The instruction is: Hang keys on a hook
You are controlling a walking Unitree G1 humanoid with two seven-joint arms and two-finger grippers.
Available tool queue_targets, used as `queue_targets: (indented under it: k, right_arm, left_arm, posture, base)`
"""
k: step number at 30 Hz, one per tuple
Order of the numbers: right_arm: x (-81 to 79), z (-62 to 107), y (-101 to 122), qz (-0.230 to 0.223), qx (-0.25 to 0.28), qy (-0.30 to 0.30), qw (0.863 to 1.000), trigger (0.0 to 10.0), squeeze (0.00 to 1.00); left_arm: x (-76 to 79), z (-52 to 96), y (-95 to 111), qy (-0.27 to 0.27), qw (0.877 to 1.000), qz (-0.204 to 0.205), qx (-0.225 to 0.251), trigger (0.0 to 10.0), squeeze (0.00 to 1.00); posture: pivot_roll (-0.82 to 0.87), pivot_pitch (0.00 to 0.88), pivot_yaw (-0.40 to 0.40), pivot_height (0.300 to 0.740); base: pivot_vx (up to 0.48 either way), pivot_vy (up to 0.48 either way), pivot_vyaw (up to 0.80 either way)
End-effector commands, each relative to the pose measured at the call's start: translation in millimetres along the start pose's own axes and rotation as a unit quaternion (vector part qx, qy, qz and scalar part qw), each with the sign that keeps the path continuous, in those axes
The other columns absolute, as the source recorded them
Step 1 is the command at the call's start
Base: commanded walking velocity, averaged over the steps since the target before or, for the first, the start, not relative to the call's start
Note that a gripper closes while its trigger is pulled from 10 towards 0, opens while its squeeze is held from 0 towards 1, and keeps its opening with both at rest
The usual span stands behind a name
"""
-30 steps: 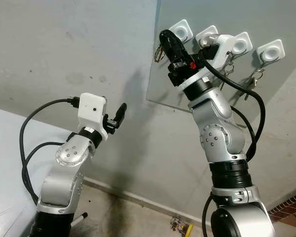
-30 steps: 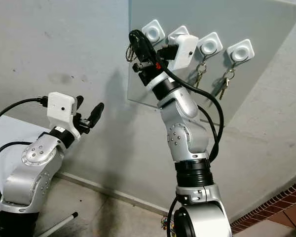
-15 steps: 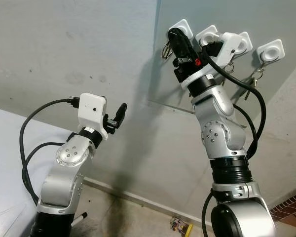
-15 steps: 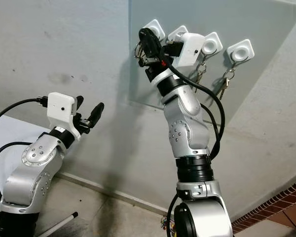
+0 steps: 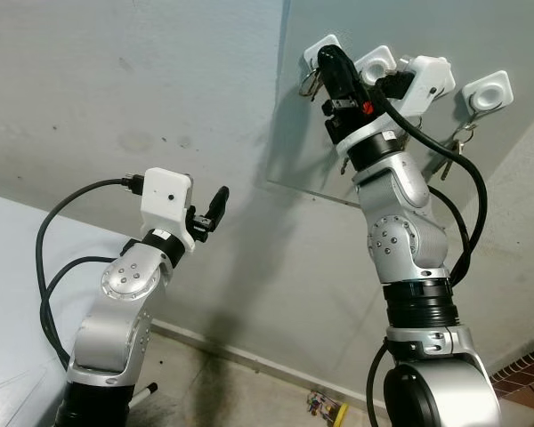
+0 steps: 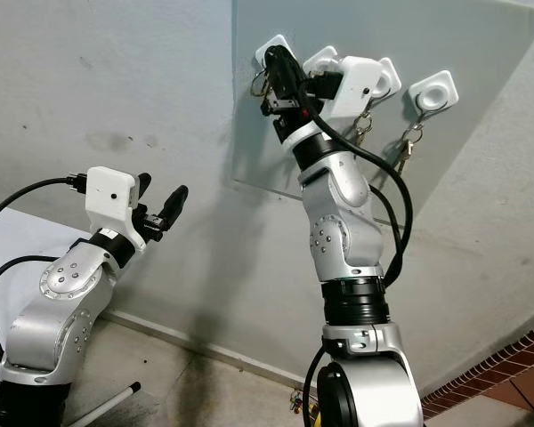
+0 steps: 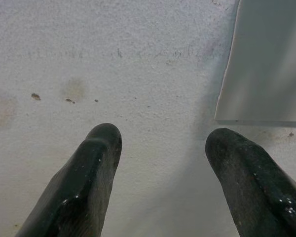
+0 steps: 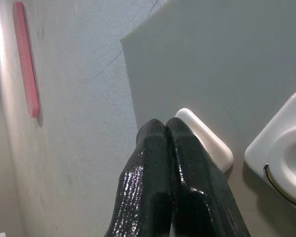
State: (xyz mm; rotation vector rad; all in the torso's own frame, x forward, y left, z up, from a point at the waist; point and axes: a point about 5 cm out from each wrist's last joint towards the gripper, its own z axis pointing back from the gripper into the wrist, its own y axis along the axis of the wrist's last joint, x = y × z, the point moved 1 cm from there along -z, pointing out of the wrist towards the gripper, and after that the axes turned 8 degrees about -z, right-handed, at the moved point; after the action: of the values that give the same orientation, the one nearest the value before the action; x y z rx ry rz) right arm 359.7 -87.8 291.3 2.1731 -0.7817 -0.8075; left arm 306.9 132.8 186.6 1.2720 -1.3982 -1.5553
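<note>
The keys [image 5: 308, 83] hang on a ring from the right end effector [image 5: 331, 59], whose two black fingers [image 8: 163, 148] are pressed together on it. The keys dangle at about 9 o'clock from the fingertips, right beside the first white hook [image 5: 319, 51], at the top left of the grey board [image 5: 320, 142] on the wall [image 5: 116, 98]. Whether the ring is already over the hook cannot be told.

Three more white hooks sit in a row going toward 3 o'clock: the second hook [image 5: 375, 62], a third hook [image 6: 390, 78] mostly hidden behind the white wrist camera box [image 5: 424, 78], and the last hook [image 5: 487, 91]. Other keys [image 5: 460, 137] hang under the last hook. A black cable [image 5: 454, 169] loops in front of the board.

The left end effector [image 5: 215, 206] is held up near the wall, well apart from the board, with its fingers [image 7: 89, 168] spread open and nothing between them.

On the floor [image 5: 214, 391] at 6 o'clock lies a small yellow thing [image 5: 338, 413]. A pink strip [image 8: 27, 59] is on the wall.

No writing can be read.
</note>
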Motion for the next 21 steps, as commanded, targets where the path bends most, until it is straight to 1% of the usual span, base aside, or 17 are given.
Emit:
queue_targets:
  k: [1, 11, 18, 21]
  right_arm:
    - [1.2, 1.7, 5, 0.008, 0.004, 0.009, 1.0, 10.0, 0.0]
    - [2.8, 9.5, 1, 0.02, -0.017, 0.026, 0.999, 10.0, 0.0]
    - [8.2, 16.8, -2, 0.025, -0.029, 0.019, 0.999, 10.0, 0.0]
    - [8.3, 17.1, -2, 0.025, -0.029, 0.019, 0.999, 10.0, 0.0]
  left_arm:
    - [-0.6, 0.2, 5, 0.003, 1.0, 0.0, 0.007, 10.0, 0.0]
    - [-0.7, -0.1, 6, 0.001, 1.0, 0.0, 0.008, 10.0, 0.0]
    - [-0.7, 0.3, 5, 0.001, 1.0, -0.001, 0.007, 10.0, 0.0]
    - [-0.7, 0.3, 5, 0.001, 1.0, -0.001, 0.007, 10.0, 0.0]
  posture:
    - [-0.08, 0.0, -0.071, 0.74]
    - [-0.09, 0.0, -0.064, 0.74]
    - [-0.09, 0.0, -0.064, 0.74]
    - [-0.09, 0.0, -0.064, 0.74]
  base:
    - [0.0, 0.0, 0.0]
    - [0.0, 0.0, 0.0]
    - [0.0, 0.0, 0.0]
    - [0.0, 0.0, 0.0]
